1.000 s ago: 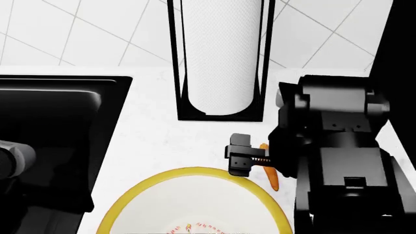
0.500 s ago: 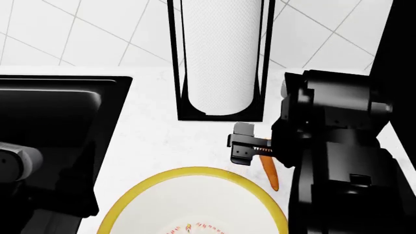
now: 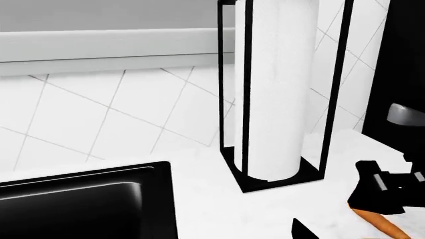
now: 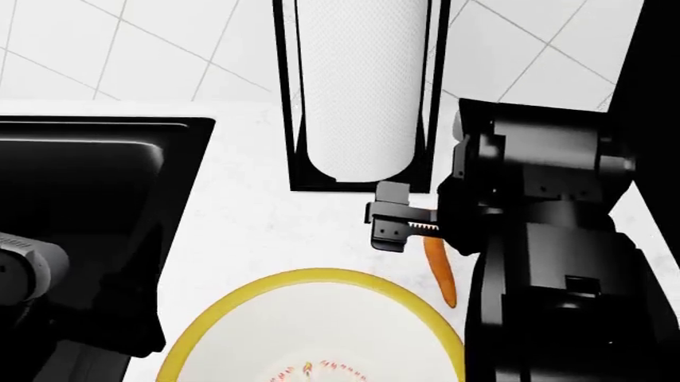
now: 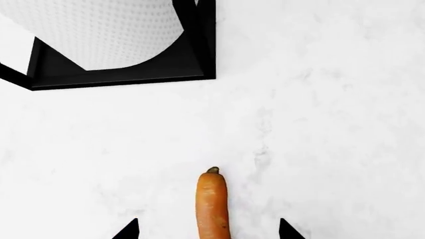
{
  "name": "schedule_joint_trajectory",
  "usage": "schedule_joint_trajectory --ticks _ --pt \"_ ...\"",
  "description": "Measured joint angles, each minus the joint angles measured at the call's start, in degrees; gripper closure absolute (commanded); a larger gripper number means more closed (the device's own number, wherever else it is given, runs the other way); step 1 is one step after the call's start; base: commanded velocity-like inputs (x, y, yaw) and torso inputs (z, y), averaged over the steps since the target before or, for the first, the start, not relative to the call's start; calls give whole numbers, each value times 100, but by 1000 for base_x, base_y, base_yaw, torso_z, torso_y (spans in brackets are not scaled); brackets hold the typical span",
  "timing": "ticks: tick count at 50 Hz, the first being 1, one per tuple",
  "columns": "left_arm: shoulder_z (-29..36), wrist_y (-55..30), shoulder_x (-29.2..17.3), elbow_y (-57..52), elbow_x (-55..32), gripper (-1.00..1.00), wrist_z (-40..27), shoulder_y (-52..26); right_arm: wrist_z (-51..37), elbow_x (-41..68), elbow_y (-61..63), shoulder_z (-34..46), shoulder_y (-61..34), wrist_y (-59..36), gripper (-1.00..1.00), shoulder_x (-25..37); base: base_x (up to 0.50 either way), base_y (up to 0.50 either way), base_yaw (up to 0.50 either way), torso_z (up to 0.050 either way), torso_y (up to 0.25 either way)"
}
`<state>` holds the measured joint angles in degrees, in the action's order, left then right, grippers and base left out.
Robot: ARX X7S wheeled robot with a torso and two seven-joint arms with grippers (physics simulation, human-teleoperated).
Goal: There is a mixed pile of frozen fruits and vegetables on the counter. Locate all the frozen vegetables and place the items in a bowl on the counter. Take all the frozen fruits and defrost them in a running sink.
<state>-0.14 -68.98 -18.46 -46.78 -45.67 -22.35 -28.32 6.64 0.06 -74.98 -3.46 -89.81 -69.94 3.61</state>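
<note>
The right gripper (image 4: 389, 224) has drifted slightly back, jaws spread and empty over the carrot (image 5: 212, 204); next, lower and close, then carry it to the bowl (image 4: 318, 280).

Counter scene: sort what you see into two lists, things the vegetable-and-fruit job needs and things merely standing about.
Needed for the job:
carrot
yellow-rimmed bowl
sink
right hand

Just standing about:
paper towel roll
its black holder

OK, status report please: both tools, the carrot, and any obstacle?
Right tool open, astride carrot, not gripping. Left tool partly in view. Carrot flat on counter, beside yellow bowl. Paper towel holder stands close behind.
</note>
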Motion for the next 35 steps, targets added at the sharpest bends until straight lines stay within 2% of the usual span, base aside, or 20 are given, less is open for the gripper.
schedule_joint_trajectory --ticks 22,23,35 --pt "24 167 -130 -77 -31 -100 -7 71 50 -22 23 217 -50 104 -100 -22 0 0 0 3 -76" --pt "25 183 -122 -75 -24 -100 -17 69 74 -24 24 246 -50 104 100 -27 0 0 0 0 0" --pt "-99 90 -72 -91 -173 -100 -177 -62 320 -29 8 594 -109 264 100 -39 0 0 0 0 0"
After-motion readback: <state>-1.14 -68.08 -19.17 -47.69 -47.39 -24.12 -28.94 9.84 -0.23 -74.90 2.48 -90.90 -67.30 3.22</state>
